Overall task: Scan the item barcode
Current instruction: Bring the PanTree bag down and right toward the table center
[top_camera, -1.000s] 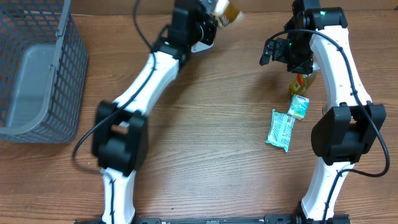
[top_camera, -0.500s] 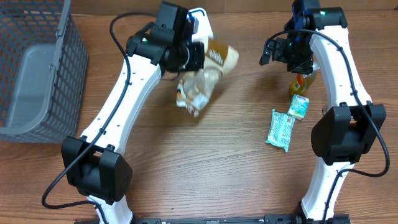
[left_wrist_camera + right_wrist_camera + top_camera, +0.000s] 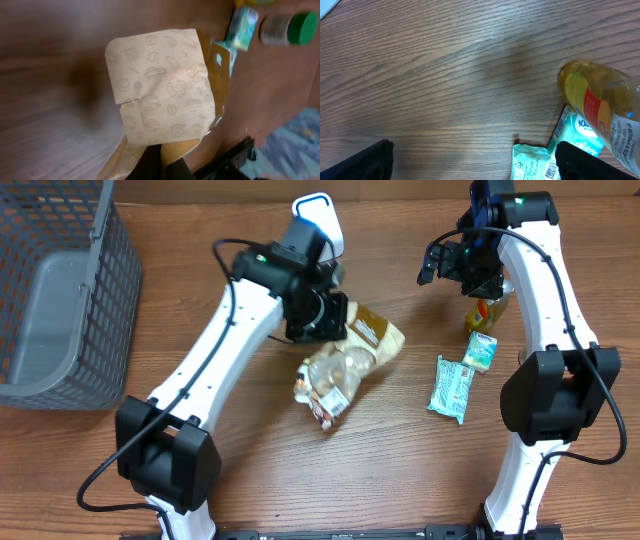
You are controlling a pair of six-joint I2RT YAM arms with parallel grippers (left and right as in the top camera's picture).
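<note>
1. Two arms are reaching over the wooden bench (image 3: pixel 250 450) in the overhead view. The left one is stretching from the lower left toward the upper middle, and the right one is running up the right edge.
2. The left tool (image 3: pixel 333 320) is sitting pinched narrow on the snack bag (image 3: pixel 345 360), gripping it by its tan upper edge just above the middle of the frame.
3. The snack bag is slanting down and to the left from that grip, its clear window showing pale, nut-like pieces. Whether its lower end is touching the bench I cannot tell.
4. In the left wrist view the bag's pale panel, printed with nut outlines, is filling the middle. A dark finger (image 3: pixel 150 165) is clamping the tan edge at the bottom of the frame.
5. The right tool (image 3: pixel 475 162) is standing wide and holding nothing. Its two dark fingers (image 3: pixel 362 160) are showing at the lower corners of the right wrist view, with wood and part of a teal packet between them.
6. A yellow bottle (image 3: pixel 483 312) is lying at the upper right, beside the right arm. A small green carton (image 3: pixel 480 350) is lying just below it, and a teal packet (image 3: pixel 452 388) is lying just beside the carton, lower and to the left.
7. A grey mesh basket (image 3: pixel 60 290) is occupying the upper left corner, well apart from the snack bag.
8. A white device with a blue rim (image 3: pixel 318 218) is sitting at the top middle, just above the left arm's wrist.
</note>
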